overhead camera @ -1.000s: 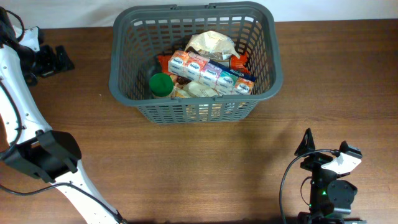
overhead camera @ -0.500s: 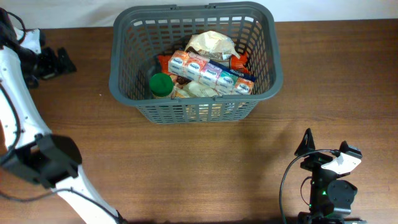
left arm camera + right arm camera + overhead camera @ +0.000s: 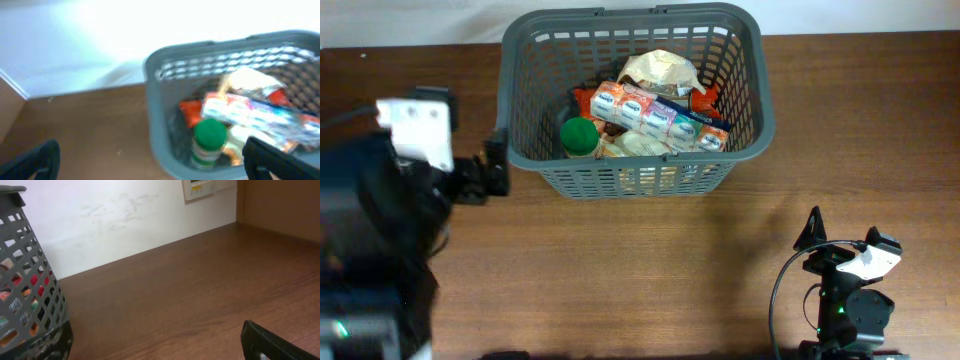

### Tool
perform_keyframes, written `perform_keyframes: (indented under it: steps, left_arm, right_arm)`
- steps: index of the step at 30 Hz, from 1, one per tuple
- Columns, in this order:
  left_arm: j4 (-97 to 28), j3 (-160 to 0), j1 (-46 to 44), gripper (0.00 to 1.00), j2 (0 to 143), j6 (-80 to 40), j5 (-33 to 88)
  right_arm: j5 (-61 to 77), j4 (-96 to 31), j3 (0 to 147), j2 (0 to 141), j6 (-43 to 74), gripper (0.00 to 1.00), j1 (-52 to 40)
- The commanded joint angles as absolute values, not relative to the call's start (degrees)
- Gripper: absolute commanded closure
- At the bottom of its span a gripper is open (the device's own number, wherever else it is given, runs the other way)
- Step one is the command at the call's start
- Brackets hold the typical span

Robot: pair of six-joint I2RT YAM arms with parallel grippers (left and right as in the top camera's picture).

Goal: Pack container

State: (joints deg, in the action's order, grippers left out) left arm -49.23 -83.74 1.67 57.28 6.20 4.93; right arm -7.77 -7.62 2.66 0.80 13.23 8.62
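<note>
1. Change observed: the left arm has swung in from the far left edge of the surface (image 3: 620,270). In the overhead view it now appears large and motion-blurred, with the left claw (image 3: 485,178) high up to the left of the container (image 3: 620,180).
2. Left claw state: the left wrist view shows the two fingers spread wide at the lower corners of the frame, with nothing between them.
3. Right claw (image 3: 811,232) state: unchanged, parked at the lower right and well apart from the container. The right wrist view shows its fingers spread, holding nothing.
4. Container position: unchanged, upright at the top centre of the surface.
5. Container contents: a green-lidded jar (image 3: 579,134) at the left, a row of cartons (image 3: 655,112) across the middle and a crumpled bag (image 3: 660,70) behind them.
6. Loose items: none are visible on the surface outside the container.
7. Assessment: packing appears largely complete. The left arm's arrival with nothing held suggests a check, an adjustment of the contents or a return pass, not a delivery.
8. Caution: the left claw is well above the container's rim, but a move down onto it could nudge the container.
</note>
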Motion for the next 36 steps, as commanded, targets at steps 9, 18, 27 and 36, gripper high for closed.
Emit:
perform_keyframes:
  steps: [9,18,27,36]
  left_arm:
    - [-13.37,-30.28,-2.55,0.01,22.26,6.46,3.4]
    - [-6.61,-9.52,-4.58,0.01,8.1,6.48,3.38]
    - [-8.64,-2.92,-4.58,0.01,0.84,6.46,3.42]
    - [-9.23,-2.72,-4.58,0.01,0.27,6.48,3.18]
  right_arm:
    - [-7.49,-7.44,1.93,0.19,12.95,0.01,8.21]
    - [-7.46,-7.44,1.93,0.19,12.95,0.01,8.21]
    - [-7.46,-7.44,1.93,0.19,12.95,0.01,8.21]
    - [-7.46,-7.44,1.93,0.19,12.95,0.01,8.21]
